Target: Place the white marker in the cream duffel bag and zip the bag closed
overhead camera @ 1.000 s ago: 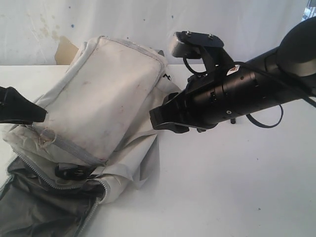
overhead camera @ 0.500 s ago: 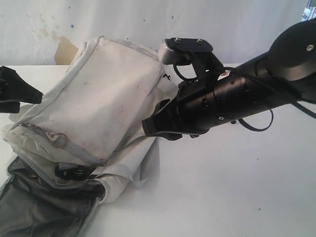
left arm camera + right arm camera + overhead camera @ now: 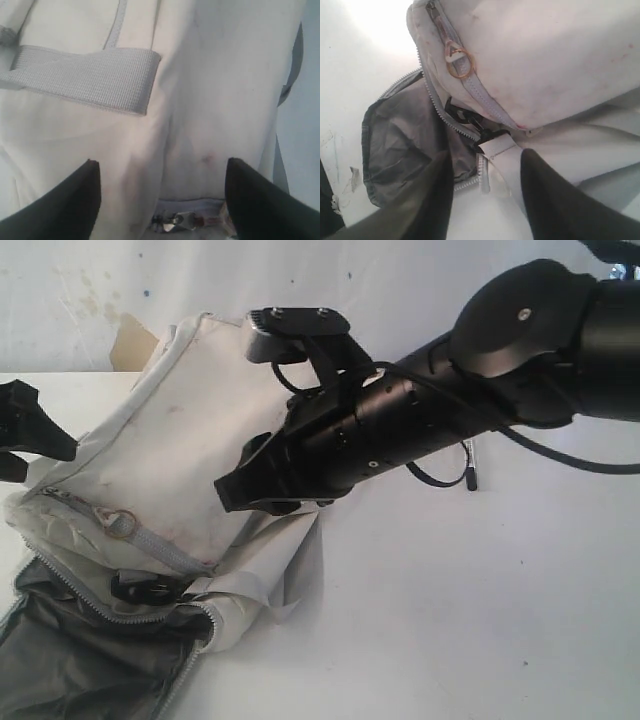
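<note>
- White bench point(image 3: 480, 620) lay under a stained white wall.
- Right end effector point(image 3: 232, 498) hovered released over the cream duffel bag point(image 3: 190, 440).
- Left end effector point(image 3: 162, 165), also released, faced the bag's side.
- The white marker point(image 3: 468, 462), as I judged it, lay on the bench behind the right end effector, under its arm and crosswise to it. That arm was the nearer one.
- It showed a slim white barrel and a dark tip, and was partly hidden.

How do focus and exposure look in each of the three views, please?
Exterior view: evenly lit, the soft cream fabric duffel bag fairly sharp. Left wrist view: the black left gripper fingers blur close up; the grey webbing strap is crisp. Right wrist view: the white table blows out.
</note>
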Controlling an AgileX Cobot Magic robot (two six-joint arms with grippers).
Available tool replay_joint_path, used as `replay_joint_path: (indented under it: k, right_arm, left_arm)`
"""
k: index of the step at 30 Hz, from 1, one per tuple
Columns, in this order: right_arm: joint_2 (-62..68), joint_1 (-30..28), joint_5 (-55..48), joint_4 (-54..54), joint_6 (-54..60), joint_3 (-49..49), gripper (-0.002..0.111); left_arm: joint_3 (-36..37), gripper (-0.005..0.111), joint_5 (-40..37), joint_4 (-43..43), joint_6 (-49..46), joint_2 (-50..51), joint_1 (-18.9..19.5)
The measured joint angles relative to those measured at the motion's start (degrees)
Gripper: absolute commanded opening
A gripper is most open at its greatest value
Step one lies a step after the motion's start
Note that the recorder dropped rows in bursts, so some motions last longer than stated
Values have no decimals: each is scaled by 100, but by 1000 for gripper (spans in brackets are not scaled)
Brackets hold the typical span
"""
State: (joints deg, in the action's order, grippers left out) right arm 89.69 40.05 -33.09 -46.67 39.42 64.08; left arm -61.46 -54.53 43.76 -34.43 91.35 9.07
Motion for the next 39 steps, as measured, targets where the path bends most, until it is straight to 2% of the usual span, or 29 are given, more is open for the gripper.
replay_joint_path:
  k: [3,6,17,21,26,32,39]
  right_arm:
    - [218,144,0,-13,49,185,41]
    - [489,275,0,-22,70,389,41]
    - [1452,395,63,-94,70,1352,41]
    - [1774,501,83,-132,253,1702,43]
    - [2128,727,83,-207,467,2069,60]
    - [2485,838,166,-231,795,2336,58]
    - [2733,1039,835,-241,1509,2403,58]
  left_arm:
    - [0,74,-9,0,0,111,0]
    - [0,61,-22,21,0,186,0]
    - [0,0,-12,141,0,232,0]
    - [0,0,-1,141,0,232,0]
    - [0,0,-1,141,0,232,0]
    - [0,0,-1,141,0,232,0]
    - [0,0,-1,141,0,232,0]
